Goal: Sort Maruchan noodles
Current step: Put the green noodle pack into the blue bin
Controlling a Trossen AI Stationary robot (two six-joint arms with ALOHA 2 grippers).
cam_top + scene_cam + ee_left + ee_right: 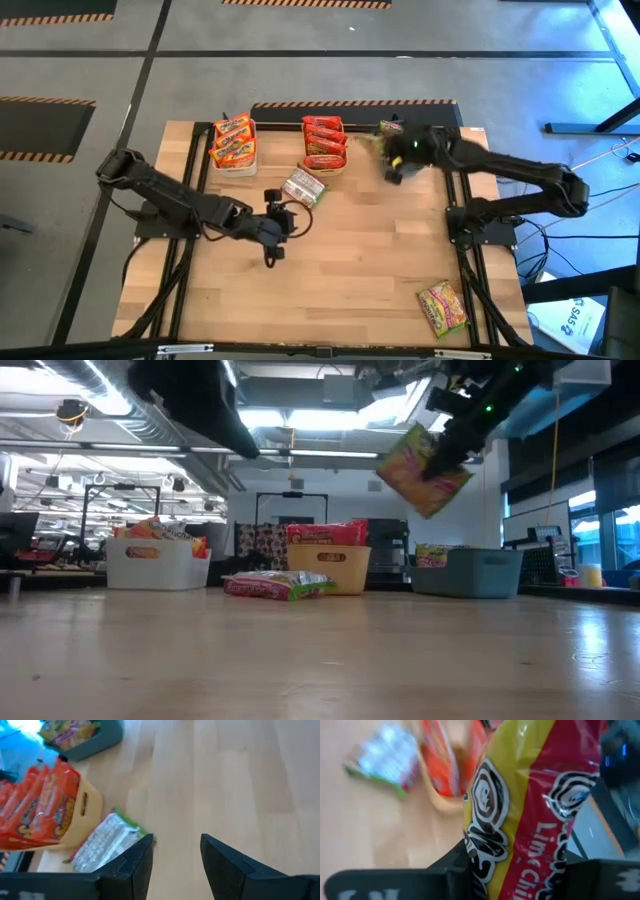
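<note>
From above: right gripper [400, 152] raised at the far right, clamped on a green-yellow packet [378, 135] near the grey-blue bin [445, 135], left gripper [272, 226] idle mid-table, fingers apart and empty. At table height: packet carried high, tilted, short of that bin, so likely mid-carry, next calling for centring over it, then release. Past the left wrist: a silver-backed packet [102, 842] loose beside the orange bin [82, 822].

Orange packets [232, 140] fill the white bin [236, 165] at the table's far edge, red packets [323, 141] the tan bin [330, 167] beside it. One packet [303, 187] lies silver side up just before them. Another [442, 306] lies near the right front corner. A yellow-red packet [422, 468] hangs tilted above the far right.
</note>
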